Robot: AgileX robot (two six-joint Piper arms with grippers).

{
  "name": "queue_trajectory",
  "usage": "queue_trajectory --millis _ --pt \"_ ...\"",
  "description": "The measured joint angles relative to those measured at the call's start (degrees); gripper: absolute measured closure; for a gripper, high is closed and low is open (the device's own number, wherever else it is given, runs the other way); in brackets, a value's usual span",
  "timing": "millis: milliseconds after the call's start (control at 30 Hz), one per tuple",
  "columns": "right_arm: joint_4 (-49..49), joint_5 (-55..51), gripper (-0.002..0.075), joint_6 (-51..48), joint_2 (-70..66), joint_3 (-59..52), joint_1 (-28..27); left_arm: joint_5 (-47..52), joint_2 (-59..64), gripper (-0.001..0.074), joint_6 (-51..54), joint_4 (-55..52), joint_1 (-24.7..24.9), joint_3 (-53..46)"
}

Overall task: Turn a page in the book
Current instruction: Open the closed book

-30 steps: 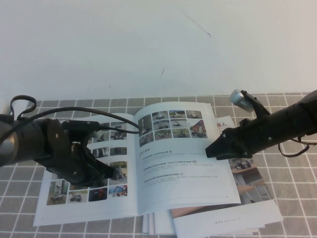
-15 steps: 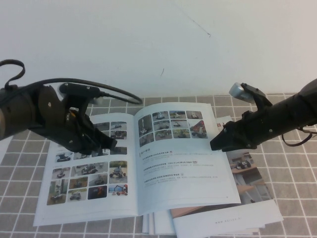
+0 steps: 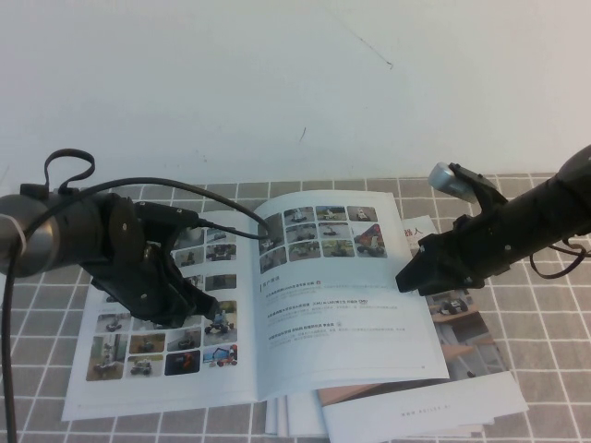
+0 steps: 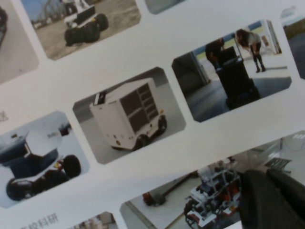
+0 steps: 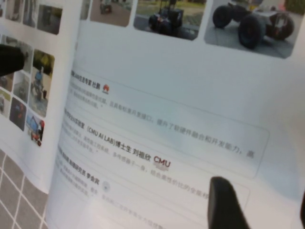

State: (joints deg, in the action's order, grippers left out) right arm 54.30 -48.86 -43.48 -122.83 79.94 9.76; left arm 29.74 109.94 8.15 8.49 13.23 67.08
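The left claw (image 3: pixel 211 312) rests on the book's (image 3: pixel 166 388) photo-grid leaf, grip unclear. The right claw (image 3: pixel 406 280) hovers parted over the page (image 3: pixel 342 332), empty.

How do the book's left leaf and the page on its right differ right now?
The left leaf is filled with photo grids; the page has one small grid above text lines. The left gripper sits over the left leaf; the right gripper is at the page's outer edge. Both lie flat, white and glossy, in the book.
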Motion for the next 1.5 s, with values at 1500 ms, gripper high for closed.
queue_trajectory --millis 1500 --pt "21.5 -17.6 0.0390 -2.4 -5.5 10.3 0.0 0.0 0.0 0.0739 0.0 0.0 0.0 0.0"
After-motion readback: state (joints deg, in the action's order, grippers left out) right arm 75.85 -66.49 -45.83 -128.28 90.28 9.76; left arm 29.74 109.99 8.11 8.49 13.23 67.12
